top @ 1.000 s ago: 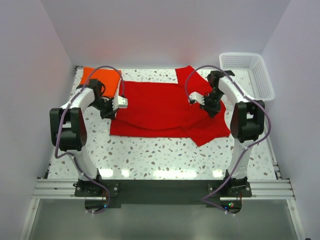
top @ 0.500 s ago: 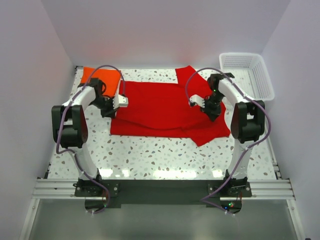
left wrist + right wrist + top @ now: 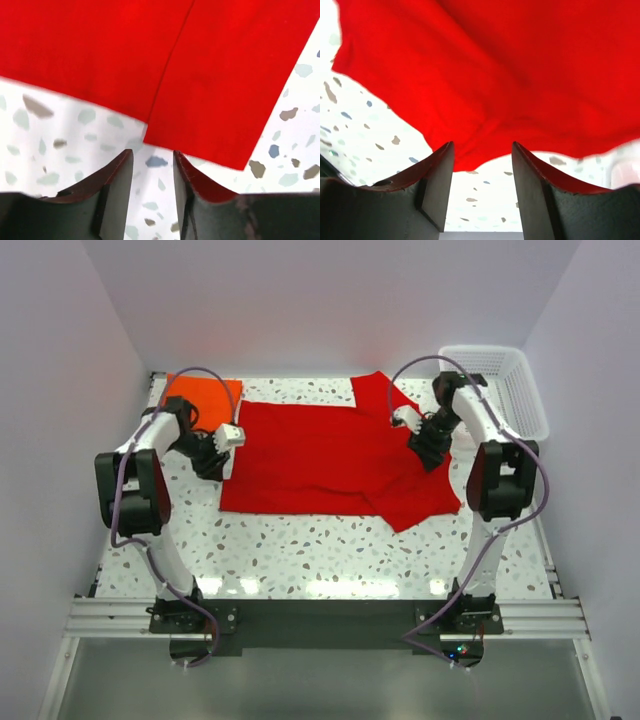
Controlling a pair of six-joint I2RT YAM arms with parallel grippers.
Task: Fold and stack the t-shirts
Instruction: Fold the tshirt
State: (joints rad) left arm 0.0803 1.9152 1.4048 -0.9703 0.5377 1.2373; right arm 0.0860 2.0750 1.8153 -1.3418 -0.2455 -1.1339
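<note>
red shirt (image 3: 320, 455): spread across the middle of the table (image 3: 330, 550), one sleeve reaching toward the far edge, a flap sticking out at the near right.
orange shirt (image 3: 205, 392): folded at the far left corner, just beside the red one.
left gripper (image 3: 222, 440): at the red shirt's left edge, fingers slightly apart, only bare table between them, holding nothing.
right gripper (image 3: 412, 423): over the far right part by the sleeve, fingers wide apart and empty, rumpled cloth beyond the tips.
risk, left side: the wrist view shows two panels meeting at a seam by the hem. a shallow pinch could catch just one, and the fold would likely come out skewed.
risk, right side: closing on the rumple instead of a clean edge would probably carry the wrinkle into the fold.
risk, both: uneven lifts could twist the cloth. a drag to the left might nudge the orange shirt out of its fold.
</note>
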